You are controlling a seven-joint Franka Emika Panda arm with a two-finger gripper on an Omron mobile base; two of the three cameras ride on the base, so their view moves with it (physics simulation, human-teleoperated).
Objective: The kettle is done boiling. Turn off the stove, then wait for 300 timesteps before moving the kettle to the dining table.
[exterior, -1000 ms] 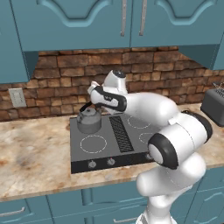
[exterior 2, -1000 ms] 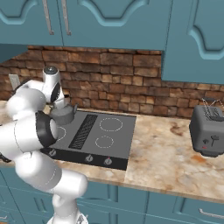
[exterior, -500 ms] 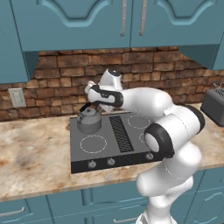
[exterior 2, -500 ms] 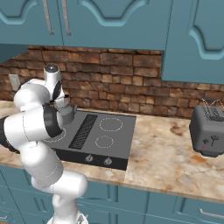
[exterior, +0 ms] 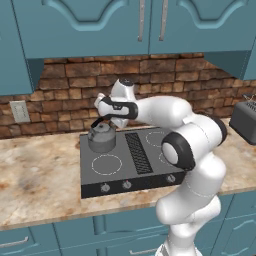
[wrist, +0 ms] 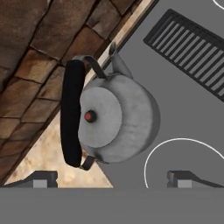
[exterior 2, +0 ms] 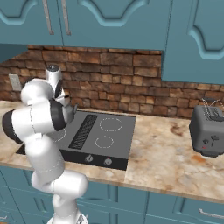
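The grey kettle (exterior: 102, 137) with its arched black handle (wrist: 71, 114) stands on the back left burner of the stove (exterior: 114, 176), close to the brick wall. Directly above it hovers my gripper (exterior: 101, 112), open, its two fingertips (wrist: 42, 177) spread wide and not touching the kettle (wrist: 119, 121). The handle lies off to one side of the gap between the fingers, toward the wall. In the right base view my own arm covers most of the kettle. The stove's front knobs (exterior: 105, 187) face the counter edge. The dining table is out of view.
A boxy grey toaster (exterior 2: 210, 130) sits on the marbled counter (exterior 2: 162, 157) to the right of the stove (exterior 2: 114, 141). A brick backsplash (exterior: 65, 75) runs behind it, with teal cabinets (exterior: 100, 25) overhead. A wall socket (exterior: 20, 111) is at the far left.
My elbow has swung left, closer to the stove's front. The hand has stayed over the kettle, and the kettle has not moved.
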